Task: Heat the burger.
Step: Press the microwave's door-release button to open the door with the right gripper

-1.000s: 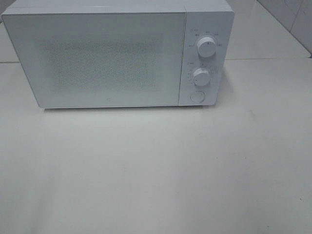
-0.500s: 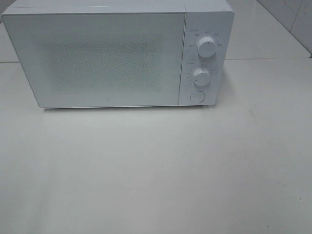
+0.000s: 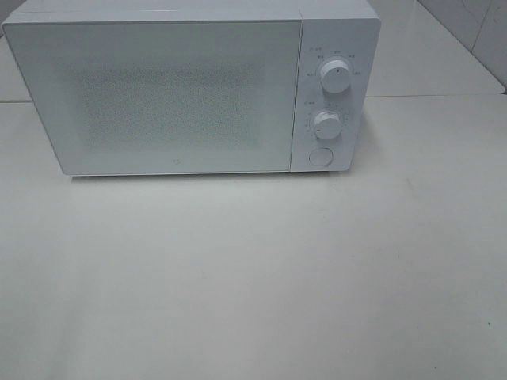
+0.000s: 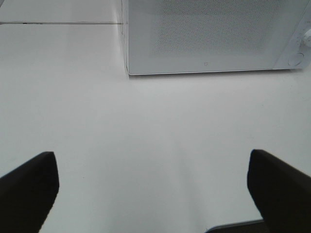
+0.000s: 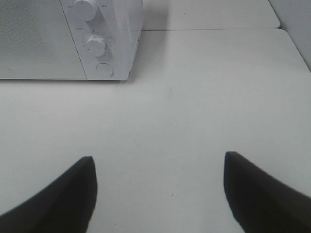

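The burger is out of view in every frame. A white microwave (image 3: 190,87) stands at the back of the white table, its door (image 3: 158,95) shut, with two round knobs (image 3: 336,77) and a round button (image 3: 319,156) on its right panel. The same microwave (image 4: 209,36) shows in the left wrist view, and its knob panel (image 5: 95,46) in the right wrist view. My left gripper (image 4: 153,187) hangs open over bare table in front of the door's left corner, holding nothing. My right gripper (image 5: 158,187) is open and empty too, over the table in front of the knob panel. Neither arm shows in the high view.
The white table (image 3: 253,277) stretches in front of the microwave. A seam between table tops (image 3: 428,96) runs behind at the right, and a tiled wall (image 3: 475,32) rises at the far right.
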Robot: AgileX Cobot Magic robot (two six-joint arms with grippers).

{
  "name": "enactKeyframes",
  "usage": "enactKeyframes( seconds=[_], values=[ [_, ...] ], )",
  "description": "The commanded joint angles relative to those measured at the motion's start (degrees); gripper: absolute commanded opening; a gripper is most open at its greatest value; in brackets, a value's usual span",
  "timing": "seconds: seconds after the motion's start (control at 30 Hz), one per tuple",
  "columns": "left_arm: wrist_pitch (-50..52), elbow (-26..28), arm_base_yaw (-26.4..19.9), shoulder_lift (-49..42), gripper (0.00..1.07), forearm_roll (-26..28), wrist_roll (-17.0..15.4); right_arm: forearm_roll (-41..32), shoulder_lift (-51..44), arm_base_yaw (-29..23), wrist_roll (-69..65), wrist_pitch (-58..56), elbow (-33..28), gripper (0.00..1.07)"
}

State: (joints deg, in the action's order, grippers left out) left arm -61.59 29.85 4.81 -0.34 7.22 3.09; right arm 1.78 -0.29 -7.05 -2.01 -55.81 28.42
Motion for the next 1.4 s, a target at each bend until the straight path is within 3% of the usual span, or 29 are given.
enactKeyframes(
  seconds=[0.03,0.7,1.4],
  values=[
    [0.11,-0.23,-0.23,-1.03,0.98,0.52,-0.23,0.29,-1.38,0.34,-0.11,0.92,-0.11,0.69],
    [0.11,-0.23,-0.23,-1.03,0.98,0.52,-0.23,0.29,0.40,0.23,-0.11,4.87,1.38,0.69],
    [0.11,-0.23,-0.23,-1.03,0.98,0.52,-0.23,0.29,24.01,0.23,-0.17,32.43,1.20,0.69]
  ],
)
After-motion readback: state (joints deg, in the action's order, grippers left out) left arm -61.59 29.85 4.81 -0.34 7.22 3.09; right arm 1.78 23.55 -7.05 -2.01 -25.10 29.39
